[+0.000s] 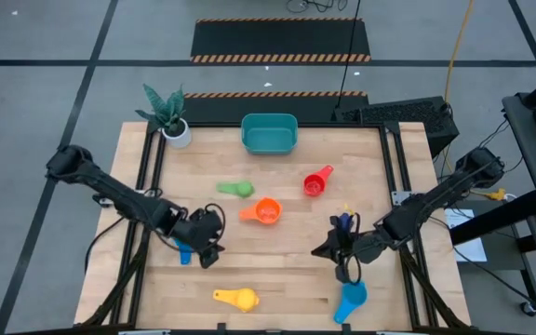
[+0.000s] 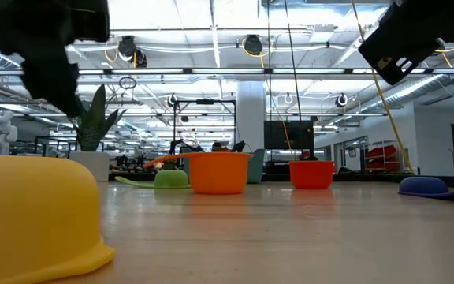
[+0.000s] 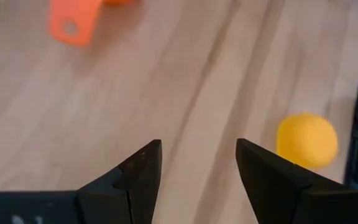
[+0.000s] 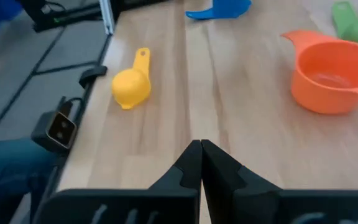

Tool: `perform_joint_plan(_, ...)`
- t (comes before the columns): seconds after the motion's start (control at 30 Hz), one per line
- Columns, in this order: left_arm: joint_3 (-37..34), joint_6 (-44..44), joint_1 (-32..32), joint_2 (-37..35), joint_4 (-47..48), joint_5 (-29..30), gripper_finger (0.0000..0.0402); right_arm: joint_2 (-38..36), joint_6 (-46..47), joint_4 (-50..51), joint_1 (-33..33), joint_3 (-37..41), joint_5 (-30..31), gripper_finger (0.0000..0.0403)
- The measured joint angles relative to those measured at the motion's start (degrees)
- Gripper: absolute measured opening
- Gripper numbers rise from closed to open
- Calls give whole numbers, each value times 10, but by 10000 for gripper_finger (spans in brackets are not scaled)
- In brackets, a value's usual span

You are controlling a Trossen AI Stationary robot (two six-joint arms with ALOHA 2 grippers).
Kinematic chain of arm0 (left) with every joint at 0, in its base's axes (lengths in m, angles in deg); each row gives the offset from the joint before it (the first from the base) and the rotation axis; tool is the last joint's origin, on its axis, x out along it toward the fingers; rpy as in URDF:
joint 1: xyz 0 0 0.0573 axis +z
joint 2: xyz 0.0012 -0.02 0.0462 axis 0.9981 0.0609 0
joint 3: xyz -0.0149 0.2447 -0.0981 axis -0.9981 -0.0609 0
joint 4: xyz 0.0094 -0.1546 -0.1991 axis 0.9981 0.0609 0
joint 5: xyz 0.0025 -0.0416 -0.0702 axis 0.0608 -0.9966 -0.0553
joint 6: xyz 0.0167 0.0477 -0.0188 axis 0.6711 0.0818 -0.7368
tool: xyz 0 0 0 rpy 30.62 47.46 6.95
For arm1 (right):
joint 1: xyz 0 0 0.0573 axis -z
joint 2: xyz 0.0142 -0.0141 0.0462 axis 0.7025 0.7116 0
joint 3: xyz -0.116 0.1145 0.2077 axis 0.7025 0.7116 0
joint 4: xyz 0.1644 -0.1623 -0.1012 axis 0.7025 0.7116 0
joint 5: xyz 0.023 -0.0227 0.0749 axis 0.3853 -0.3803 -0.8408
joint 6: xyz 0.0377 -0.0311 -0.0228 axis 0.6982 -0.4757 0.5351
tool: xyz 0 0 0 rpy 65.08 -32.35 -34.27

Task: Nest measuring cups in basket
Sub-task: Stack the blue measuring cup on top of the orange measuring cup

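The teal basket [image 1: 269, 134] sat empty at the bench's far edge, near its middle, with none of the measuring cups in it. The green cup [image 1: 236, 188], orange cup [image 1: 264, 212] and red cup [image 1: 317, 182] lay spread across the middle of the bench, the yellow cup [image 1: 237, 298] and light blue cup [image 1: 350, 300] close to the near edge, and a blue cup [image 1: 185, 252] showed partly under the left arm.

The left tool [image 3: 197, 163] hovered released over bare wood toward the near left part of the bench, its fingers apart with nothing between them. The right tool [image 4: 201, 155] was clenched, fingers pressed together, empty in its own wrist view, poised toward the near right.

Judged from here, the whole job remained, and order was the main hazard: a small cup dropped into the basket first would block a larger one from seating. The cups are light and rounded; a pinch on a rim could tip or skid one off the near edge, since two lay close to it.

The high view showed the basket and a dark navy shape [image 1: 344, 223] right at the right tool, merely beneath it, not held. The low view showed the orange cup standing mouth up and the yellow one mouth down, as did the high view.
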State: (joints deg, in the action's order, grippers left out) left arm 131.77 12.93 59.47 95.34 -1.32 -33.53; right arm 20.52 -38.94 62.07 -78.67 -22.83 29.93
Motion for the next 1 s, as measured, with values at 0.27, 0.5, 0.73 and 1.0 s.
perform_joint_plan(0.27,0,-38,-77,0,-32,40,209,65,11,-124,-15,0,3,0)
perform_joint_plan(0.5,17,-83,-146,45,-36,47,209,98,58,-149,-18,0,30,0)
perform_joint_plan(0.73,85,-58,-187,106,-12,43,209,112,60,-198,-16,0,31,0)
perform_joint_plan(1.0,124,-83,-212,135,155,42,209,112,42,-213,-16,-5,31,0)
